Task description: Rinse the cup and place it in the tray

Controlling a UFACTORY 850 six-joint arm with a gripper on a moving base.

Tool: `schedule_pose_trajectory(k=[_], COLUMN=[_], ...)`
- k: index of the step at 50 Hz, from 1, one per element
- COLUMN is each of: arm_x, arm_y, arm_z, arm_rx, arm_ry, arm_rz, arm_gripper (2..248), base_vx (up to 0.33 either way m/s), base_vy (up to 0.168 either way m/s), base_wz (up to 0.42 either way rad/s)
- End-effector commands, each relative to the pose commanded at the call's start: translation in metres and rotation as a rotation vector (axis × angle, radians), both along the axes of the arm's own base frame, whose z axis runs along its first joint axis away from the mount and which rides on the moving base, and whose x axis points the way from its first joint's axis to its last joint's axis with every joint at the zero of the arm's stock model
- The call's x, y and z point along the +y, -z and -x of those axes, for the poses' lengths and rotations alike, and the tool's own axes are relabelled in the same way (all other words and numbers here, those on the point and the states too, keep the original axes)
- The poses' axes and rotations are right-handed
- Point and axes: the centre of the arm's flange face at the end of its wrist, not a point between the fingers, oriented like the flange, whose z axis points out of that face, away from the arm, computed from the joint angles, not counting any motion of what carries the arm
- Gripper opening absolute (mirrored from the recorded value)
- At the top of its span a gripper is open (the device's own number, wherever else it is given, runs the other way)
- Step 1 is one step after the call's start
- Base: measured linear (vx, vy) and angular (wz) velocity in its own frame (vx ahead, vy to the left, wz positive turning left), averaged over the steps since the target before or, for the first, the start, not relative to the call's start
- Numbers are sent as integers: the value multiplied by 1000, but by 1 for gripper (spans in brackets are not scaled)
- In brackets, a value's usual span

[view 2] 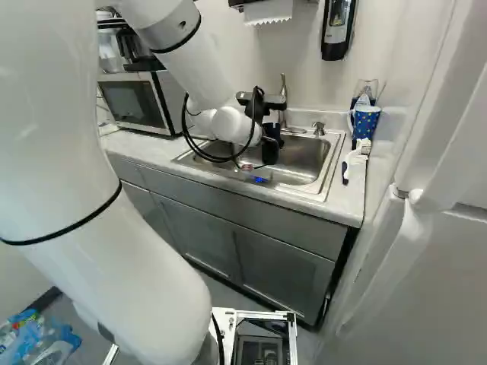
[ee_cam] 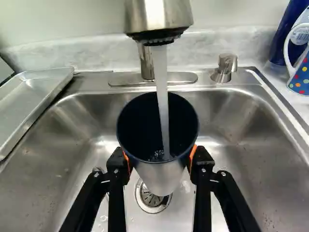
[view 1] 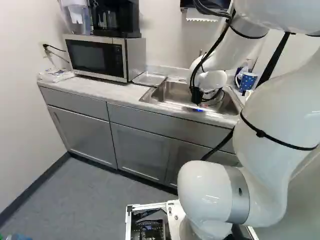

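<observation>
The gripper (view 2: pixel 271 144) stood partway open, its orange pads gripping both sides of the metal cup (ee_cam: pixel 161 178) above the sink (ee_cam: pixel 48 181), water pouring in. The tray (ee_cam: pixel 30 99) lay at the sink's left; a barcoded label (ee_cam: pixel 301 35) showed beyond its right.

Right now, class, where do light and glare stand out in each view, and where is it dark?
Wrist view: pale glare on the sink and a bright highlight on the faucet, while the cup is dark inside; left base view: a small blue glow at the sink's front edge, a dark strip under the cabinets; right base view: the same glow, soft sheen on the white arm.
</observation>
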Motion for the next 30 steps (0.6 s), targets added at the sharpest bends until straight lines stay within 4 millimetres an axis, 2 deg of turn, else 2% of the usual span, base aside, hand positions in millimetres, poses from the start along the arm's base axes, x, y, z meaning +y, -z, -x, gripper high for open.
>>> schedule_pose_trajectory(k=[30], arm_x=[0], arm_y=[0], arm_z=[0], arm_rx=[0], arm_ry=[0], arm_rz=[0], arm_gripper=[126], base_vx=[0], base_vy=[0], base_wz=[0])
